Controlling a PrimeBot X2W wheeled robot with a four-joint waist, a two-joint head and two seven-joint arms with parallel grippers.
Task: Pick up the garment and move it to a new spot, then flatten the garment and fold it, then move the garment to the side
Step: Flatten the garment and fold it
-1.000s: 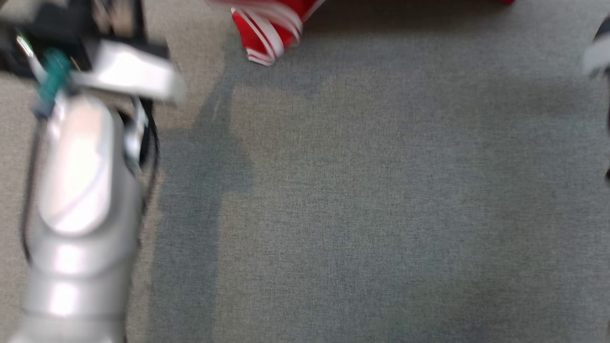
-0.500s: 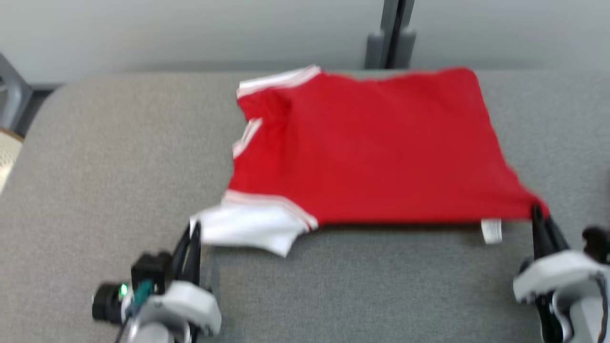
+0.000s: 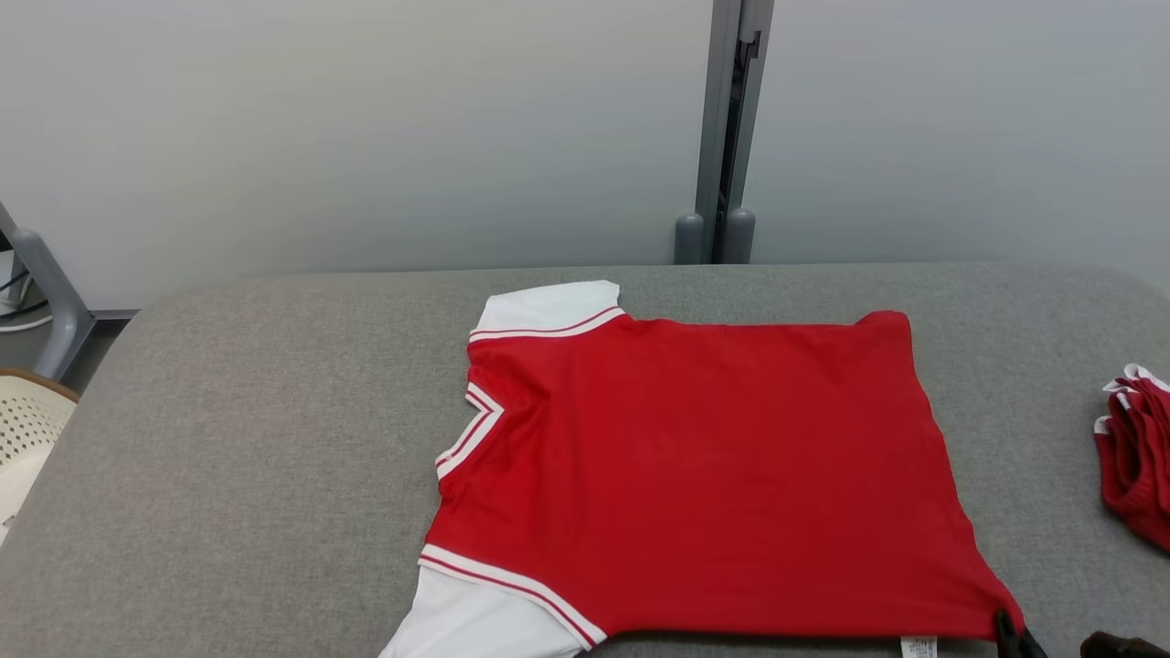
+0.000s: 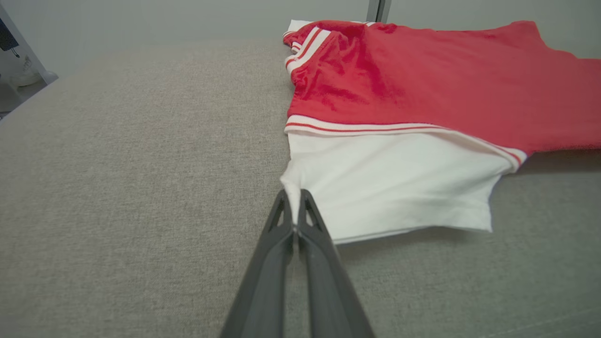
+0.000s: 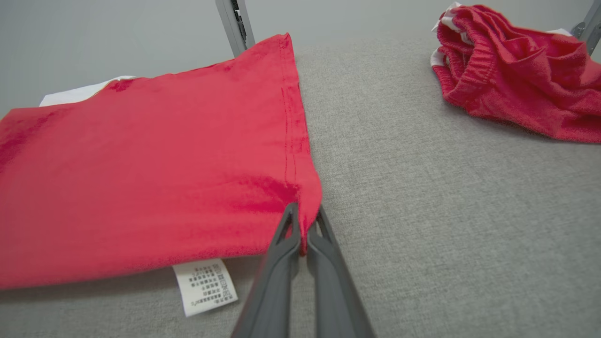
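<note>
On the grey fabric-covered surface (image 3: 274, 439), a red short-sleeved shirt with white sleeves and red-and-white striped trim (image 3: 695, 466) lies spread almost flat. Its collar points to the robot's left and its hem to the right, and it sits toward the near edge. The left jaws are closed tight on the outer corner of the near white sleeve (image 4: 389, 183). The right jaws are pinched shut on the near corner of the red hem (image 5: 305, 206), just beside the white care label (image 5: 205, 285) that hangs out from under the edge.

Holding these two near corners looks deliberate. With one grip at each end of the closest side, the arms can draw the cloth taut along its length and drag it toward the robot, so the body smooths out against the surface. A shadow under the near edge in both wrist views suggests that side is raised slightly off the surface, while the far white sleeve (image 3: 548, 306) rests flat.

The task seems to be in its flattening stage, with no fold made yet. A crumpled heap of red cloth (image 5: 512, 70) lies well apart on the right, clear of the shirt. A pull toward the robot should not snag it.
</note>
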